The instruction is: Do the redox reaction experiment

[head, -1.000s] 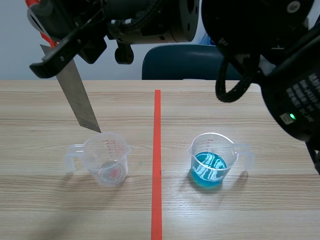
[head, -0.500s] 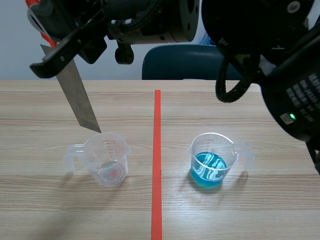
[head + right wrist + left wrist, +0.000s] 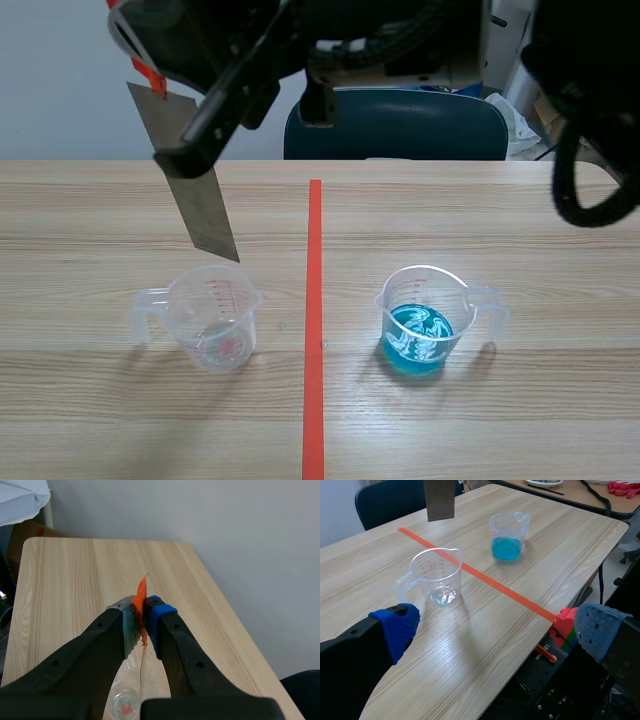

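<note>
1. Broadly, the table point(image 3: 520, 430) lay under both claws, split by an orange-red tape line point(image 3: 314, 330).
2. The right claw point(image 3: 141, 611) had its arm reaching over to the robot's left side of that line. Its two fingers were pinched tight on the top end of the metal strip point(image 3: 200, 195), where a scrap of orange tape showed.
3. The left claw point(image 3: 497, 629) sat low with its fingers spread wide and nothing between them, both beakers ahead of it.
4. The strip hung down from the right claw, its long axis near vertical with a slight slant and its lower end free in the air.
5. The clear beaker point(image 3: 212, 318) stood directly beneath the right claw and under the strip's tip. It looked almost empty, with a small reddish spot at its bottom.
6. The blue-liquid beaker point(image 3: 422, 322) stood well apart from the right claw, off to the robot's right and across the tape line. The coming move probably hinged on that sideways offset: shift the strip over the blue liquid, then lower it lengthwise.
</note>
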